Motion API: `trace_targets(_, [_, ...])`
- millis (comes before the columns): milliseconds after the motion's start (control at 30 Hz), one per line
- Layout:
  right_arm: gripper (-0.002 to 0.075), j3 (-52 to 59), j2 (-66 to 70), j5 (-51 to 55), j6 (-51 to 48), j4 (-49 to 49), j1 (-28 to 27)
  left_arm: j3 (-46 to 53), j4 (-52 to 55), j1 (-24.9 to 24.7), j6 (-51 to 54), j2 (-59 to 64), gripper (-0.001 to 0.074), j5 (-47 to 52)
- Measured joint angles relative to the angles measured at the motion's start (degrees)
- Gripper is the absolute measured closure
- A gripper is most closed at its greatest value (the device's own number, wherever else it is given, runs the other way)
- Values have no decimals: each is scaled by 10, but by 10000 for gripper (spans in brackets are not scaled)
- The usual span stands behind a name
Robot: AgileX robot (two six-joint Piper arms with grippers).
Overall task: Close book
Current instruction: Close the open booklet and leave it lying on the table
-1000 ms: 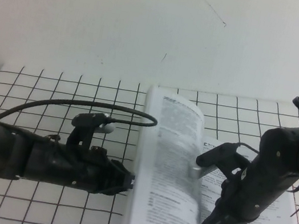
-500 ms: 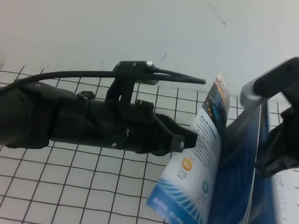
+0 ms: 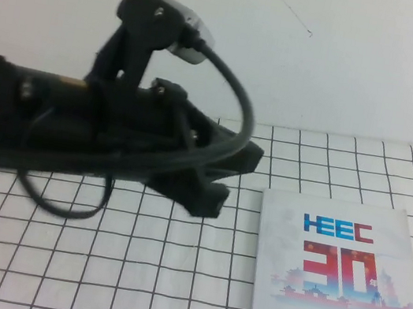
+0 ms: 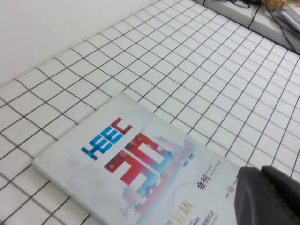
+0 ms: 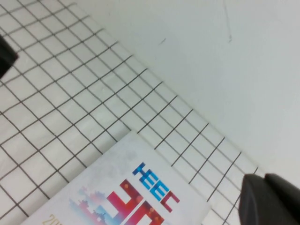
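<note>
A: Left pincer [image 3: 223, 175]?
B: Raised over the surface [image 3: 52, 255], beside the book [image 3: 328, 280], clear of it; grip undeterminable.
A: Book?
B: Shut, flat, cover up, at right; closing judged done.
A: Right pincer [image 5: 271, 200]?
B: Raised near it; grip likewise undeterminable.

The high view looks down from the robot's side across the gridded table [image 3: 29, 251] to its far edge; the left gripper [image 3: 222, 177] looms close beneath the lens; both wrist views slant down from nearby, the right gripper [image 5: 271, 200] edging its own; all three share the book [image 3: 332, 281].
</note>
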Motion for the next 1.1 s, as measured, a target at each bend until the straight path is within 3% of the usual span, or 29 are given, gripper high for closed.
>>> trace_targets(267, [729, 99, -197, -13, -7, 0, 0, 3, 268, 0, -206, -174, 738, 98])
trace_targets(533, [729, 267, -363, -52, -7, 24, 0, 96, 346, 0, -314, -350, 738, 115])
trace_targets(833, [729, 439, -439, -183, -9, 24, 0, 302, 436, 0, -343, -462, 738, 7])
trace_targets(1100, [729, 479, -440, -208, -9, 62, 0, 349, 456, 0, -345, -463, 738, -88])
